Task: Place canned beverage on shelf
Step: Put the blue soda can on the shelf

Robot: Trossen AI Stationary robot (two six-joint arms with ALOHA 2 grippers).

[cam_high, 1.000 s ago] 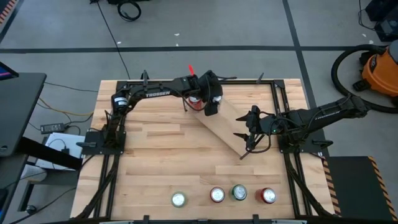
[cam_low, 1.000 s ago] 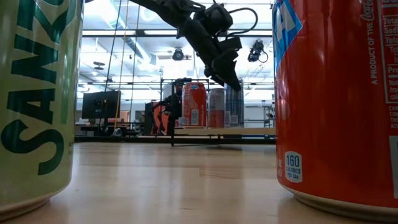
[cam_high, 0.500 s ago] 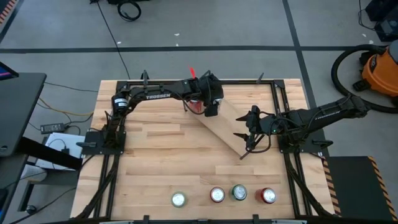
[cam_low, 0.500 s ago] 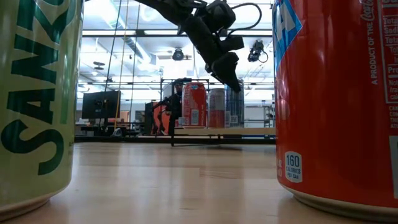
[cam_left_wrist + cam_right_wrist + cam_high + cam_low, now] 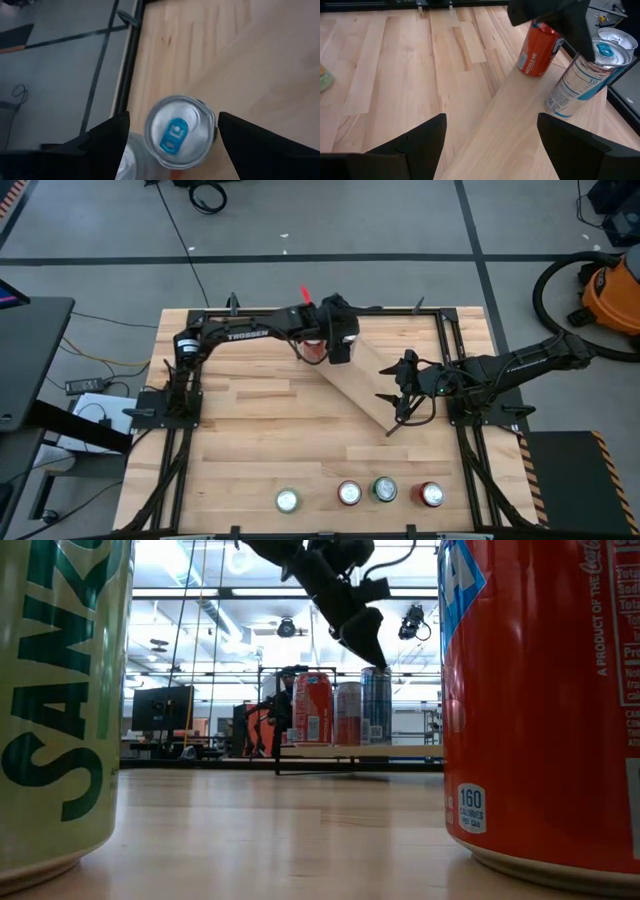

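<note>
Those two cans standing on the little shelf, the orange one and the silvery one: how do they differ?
The orange can is short and squat; the silver can is taller and slimmer. The orange one is coloured all over, while the silver one carries blue print and a blue tab. The left gripper hangs open directly above the silver can, not the orange one. Both stand upright at one end of the shelf.
</note>
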